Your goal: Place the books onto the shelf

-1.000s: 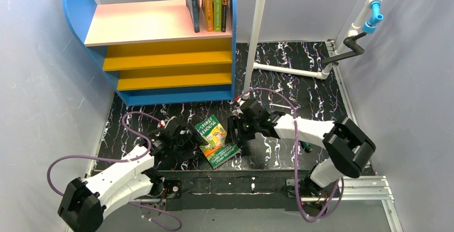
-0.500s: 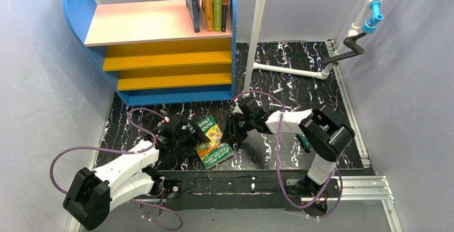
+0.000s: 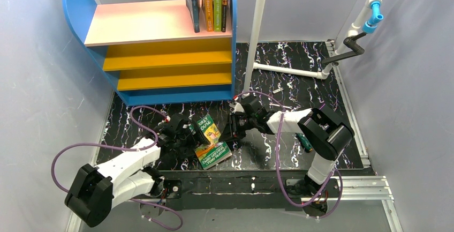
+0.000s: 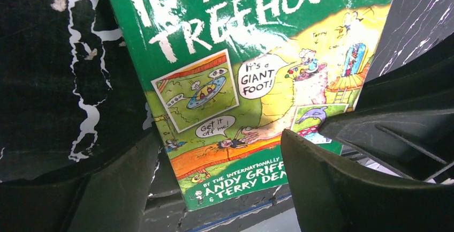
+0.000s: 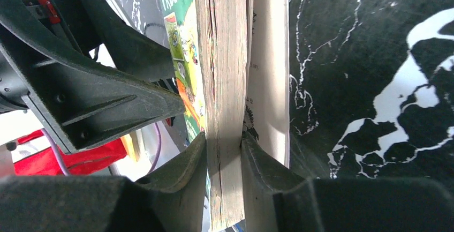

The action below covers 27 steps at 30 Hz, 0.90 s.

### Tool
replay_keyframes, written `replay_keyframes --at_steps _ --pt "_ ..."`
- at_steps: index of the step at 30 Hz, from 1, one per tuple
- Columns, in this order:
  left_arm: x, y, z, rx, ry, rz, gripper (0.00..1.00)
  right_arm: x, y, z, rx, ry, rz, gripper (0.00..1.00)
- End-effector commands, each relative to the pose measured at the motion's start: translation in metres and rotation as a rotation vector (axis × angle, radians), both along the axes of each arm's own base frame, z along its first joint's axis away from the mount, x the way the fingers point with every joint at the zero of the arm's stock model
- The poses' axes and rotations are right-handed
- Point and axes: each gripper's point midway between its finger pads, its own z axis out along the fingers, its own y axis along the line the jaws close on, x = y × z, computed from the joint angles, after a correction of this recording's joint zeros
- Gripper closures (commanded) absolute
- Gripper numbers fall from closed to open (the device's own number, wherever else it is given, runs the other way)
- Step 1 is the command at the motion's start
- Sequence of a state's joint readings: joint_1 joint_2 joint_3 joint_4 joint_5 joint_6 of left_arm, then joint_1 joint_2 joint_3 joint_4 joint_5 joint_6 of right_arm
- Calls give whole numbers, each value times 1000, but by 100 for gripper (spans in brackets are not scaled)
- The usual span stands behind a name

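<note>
Jaws of the right arm point(image 3: 292, 120) pinch shut on the page edge of the lime-green book point(image 5: 222, 55), tipped up off the desk point(image 3: 292, 74) between both arms. Jaws of the left arm point(image 3: 134, 157) (wide, gripping nothing) straddle its cover; the shelf point(image 3: 160, 23) stands well beyond.

The left arm point(image 3: 128, 159) stretches low from its base toward two o'clock, its left gripper point(image 3: 184, 137) holding its jaws spread wide. The right arm point(image 3: 324, 135) folds at the elbow, forearm pointing toward nine o'clock. There the right gripper point(image 3: 229, 130) pinches the page edge of the lime-green cartoon book point(image 3: 207, 131) between its fingers point(image 5: 182, 167).
</note>
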<state>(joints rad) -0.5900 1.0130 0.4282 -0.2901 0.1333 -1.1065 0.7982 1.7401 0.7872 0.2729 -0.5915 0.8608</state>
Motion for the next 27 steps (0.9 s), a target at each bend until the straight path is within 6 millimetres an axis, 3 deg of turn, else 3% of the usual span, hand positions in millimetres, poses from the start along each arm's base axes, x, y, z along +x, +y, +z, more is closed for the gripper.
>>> replay_keyframes --at_steps 1,8,15,23,27 --pt "10 -3 35 1 -94 -57 16 -7 14 44 127 -63 53 99" --pt "10 9 85 -18 -225 -109 4 8 -15 82 107 -183 -87 99" --pt "7 -7 110 -156 -273 -158 2 12 -41 118 151 -241 -169 99" --pt "13 -15 145 -314 -382 -96 2 11 -67 155 221 -303 -243 99" --pt "19 -27 143 -446 -415 -61 2 9 -72 173 287 -318 -259 99"
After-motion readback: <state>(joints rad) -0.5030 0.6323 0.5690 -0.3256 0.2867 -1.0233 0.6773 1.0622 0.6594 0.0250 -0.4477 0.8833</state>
